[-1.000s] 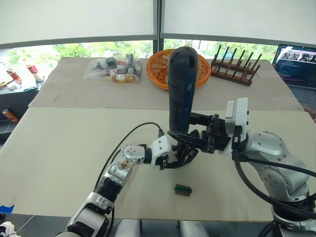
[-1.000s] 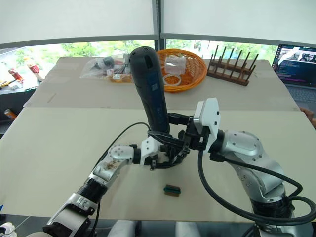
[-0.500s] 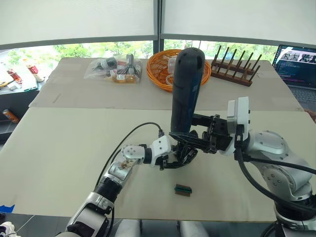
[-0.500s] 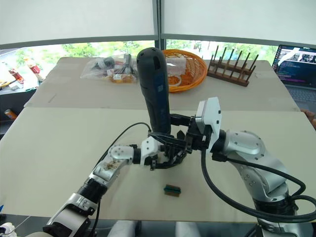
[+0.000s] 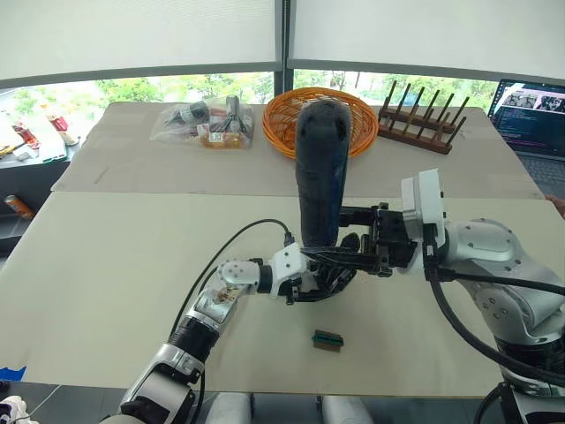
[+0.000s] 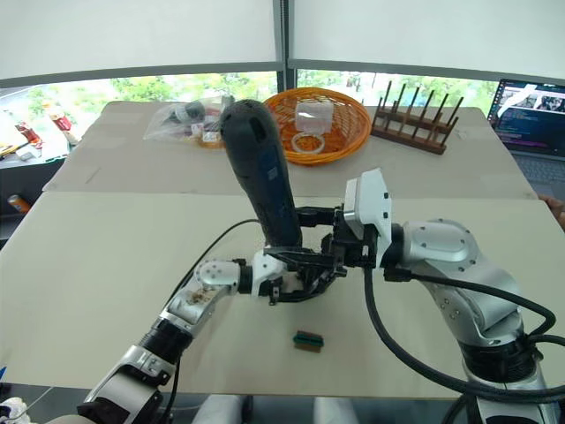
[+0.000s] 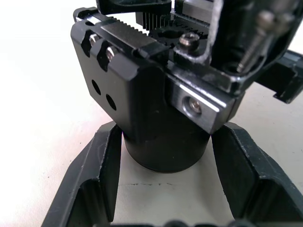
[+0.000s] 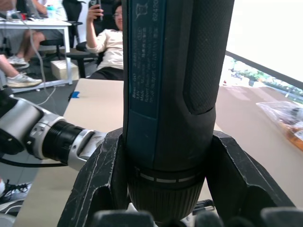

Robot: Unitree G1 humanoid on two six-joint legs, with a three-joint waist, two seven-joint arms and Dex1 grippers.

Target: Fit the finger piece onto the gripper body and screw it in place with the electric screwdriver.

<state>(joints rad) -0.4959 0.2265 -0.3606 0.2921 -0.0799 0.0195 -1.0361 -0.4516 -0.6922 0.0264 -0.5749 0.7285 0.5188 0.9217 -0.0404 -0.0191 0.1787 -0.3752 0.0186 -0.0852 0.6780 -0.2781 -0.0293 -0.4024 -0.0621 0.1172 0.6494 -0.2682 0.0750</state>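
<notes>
Standing nearly upright over the middle of the table [image 5: 106, 265], the electric screwdriver [image 5: 320, 172] is clamped low on its barrel between the right gripper's [image 8: 163, 189] two black fingers, its tip pointing down at the gripper body [image 7: 161, 118]. The left gripper [image 7: 163, 189] sits around that body's round base, a finger close on each side, though contact cannot be judged. A small green-and-black block [image 5: 327, 339] lies just nearer the robot, apart from both.
</notes>
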